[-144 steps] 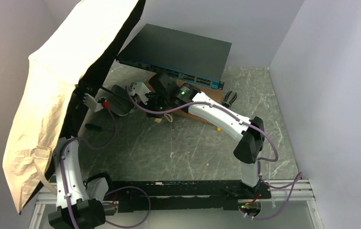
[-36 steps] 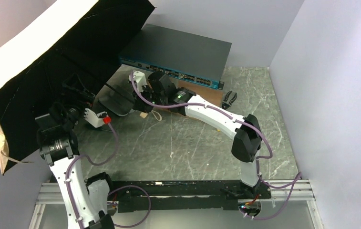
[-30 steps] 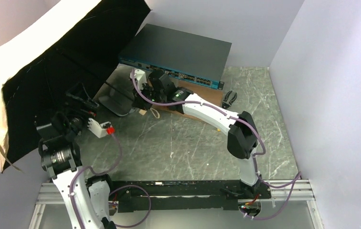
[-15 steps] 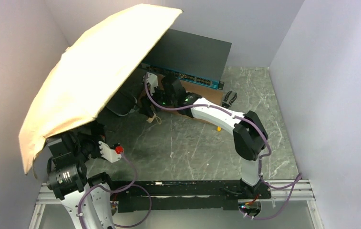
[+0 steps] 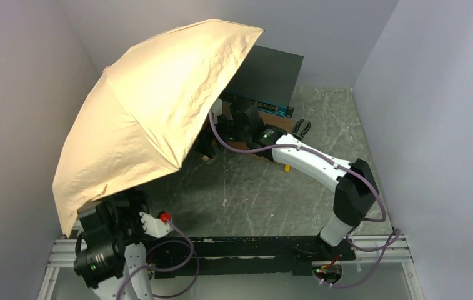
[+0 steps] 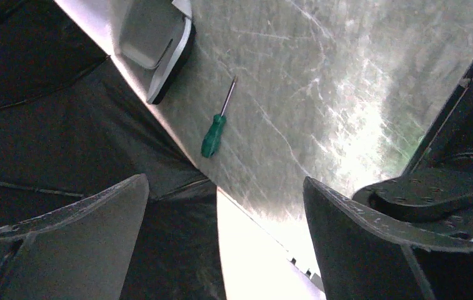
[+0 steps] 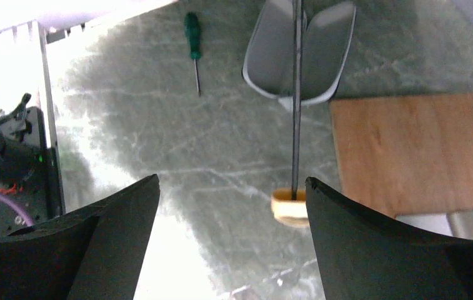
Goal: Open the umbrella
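The umbrella (image 5: 159,112) stands open, its wrinkled tan canopy spread wide over the left half of the marble table (image 5: 252,194) and tipped so that its low edge hangs near the left arm's wrist and its high edge covers the front left corner of the dark network switch (image 5: 277,69) at the back. From the right wrist view, the thin black shaft (image 7: 295,112) runs straight down to the small cream handle (image 7: 287,206), which is up in the air by the right gripper's fingertips, well above the table. The right gripper (image 7: 232,181) has its fingers well apart; the handle lies close to the inner edge of one finger, but nothing is clamped between them. Behind the shaft lies the capsule case (image 7: 271,56), its two halves splayed open, with a green screwdriver (image 7: 191,31) near it on the marble. The left gripper (image 6: 224,184) is spread wide too and holds nothing; beneath it are the canopy's black underside, the screwdriver and the case. A black-handled tool (image 5: 300,129) lies by the switch's right front corner.
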